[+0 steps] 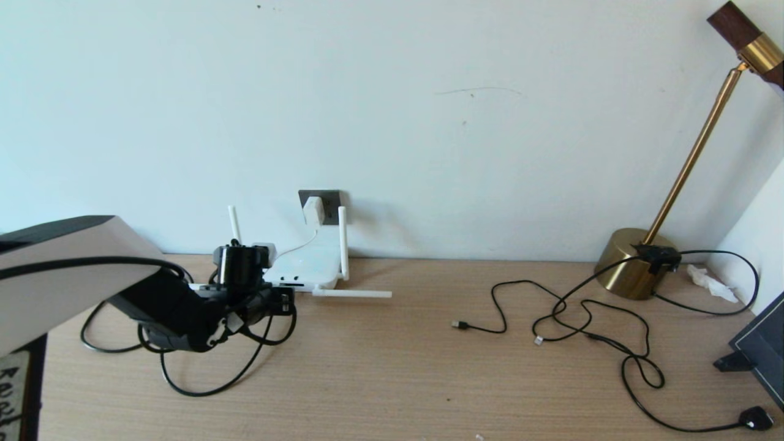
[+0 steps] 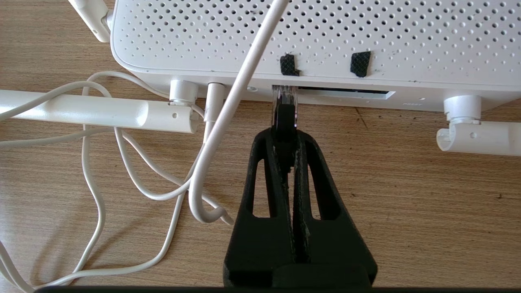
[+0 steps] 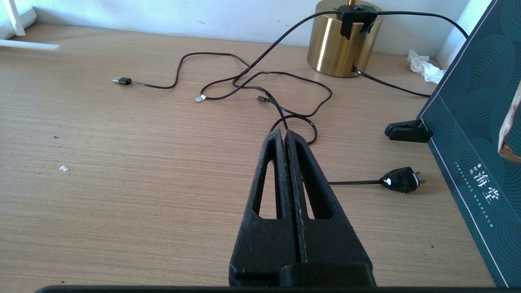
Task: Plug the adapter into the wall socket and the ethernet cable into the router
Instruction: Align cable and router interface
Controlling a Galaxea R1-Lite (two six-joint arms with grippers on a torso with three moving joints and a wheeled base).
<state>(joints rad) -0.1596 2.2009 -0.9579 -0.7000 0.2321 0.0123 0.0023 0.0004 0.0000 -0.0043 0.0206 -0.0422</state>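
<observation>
The white router (image 2: 325,36) lies flat against the wall, with antennas (image 2: 101,116) folded out to either side. My left gripper (image 2: 285,134) is shut on the ethernet cable (image 2: 285,118) just behind its clear tip (image 2: 284,95). That tip sits at the mouth of a dark port slot on the router's edge. The cable's slack (image 1: 202,394) loops on the table beside my left arm (image 1: 184,312). The white adapter (image 1: 313,211) sits in the dark wall socket (image 1: 331,199), and its thin cord (image 2: 228,110) runs down to the router. My right gripper (image 3: 283,134) hovers shut and empty over the table's right half.
Thin black cables with small plugs (image 1: 459,324) sprawl across the table's right half. A black mains plug (image 1: 756,418) lies near the front right. A brass lamp (image 1: 634,263) stands at the back right, and a dark box (image 1: 762,349) leans at the right edge.
</observation>
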